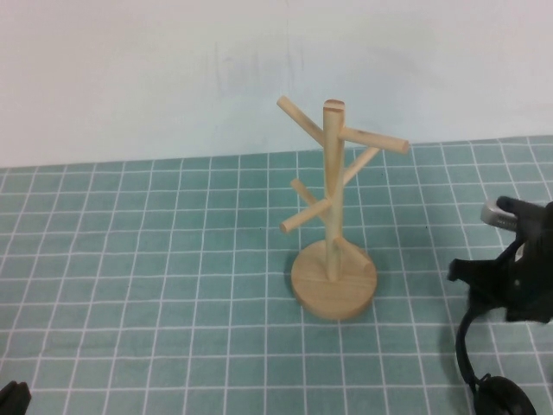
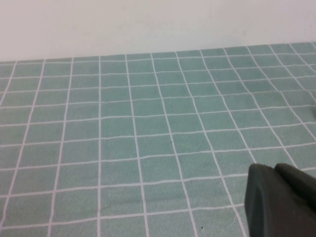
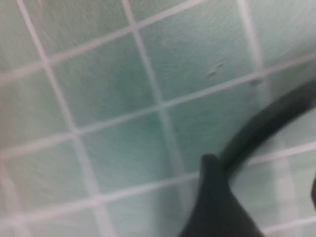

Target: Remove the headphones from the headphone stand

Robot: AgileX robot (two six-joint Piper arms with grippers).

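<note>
Right gripper (image 1: pixel 518 290), near the counter's (image 1: pixel 130 285) right edge: jaws opening. Headphones (image 1: pixel 484 380) are off the stand (image 1: pixel 331 225), hanging or lying below it toward the near right corner. Headband appears thin, stiff and smooth, probably light; grip mid-band. Left gripper (image 1: pixel 13 399) sits at the near left corner, jaws shut.

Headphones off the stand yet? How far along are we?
Done: the wooden headphone stand stands bare, nothing on its pegs. In hand: the headphones are at the right gripper near the table's right edge, headband curving down to an ear cup at the cloth; the jaws are opening to let them go. Left: moving the right gripper clear. The left gripper sits at the near left corner.
</note>
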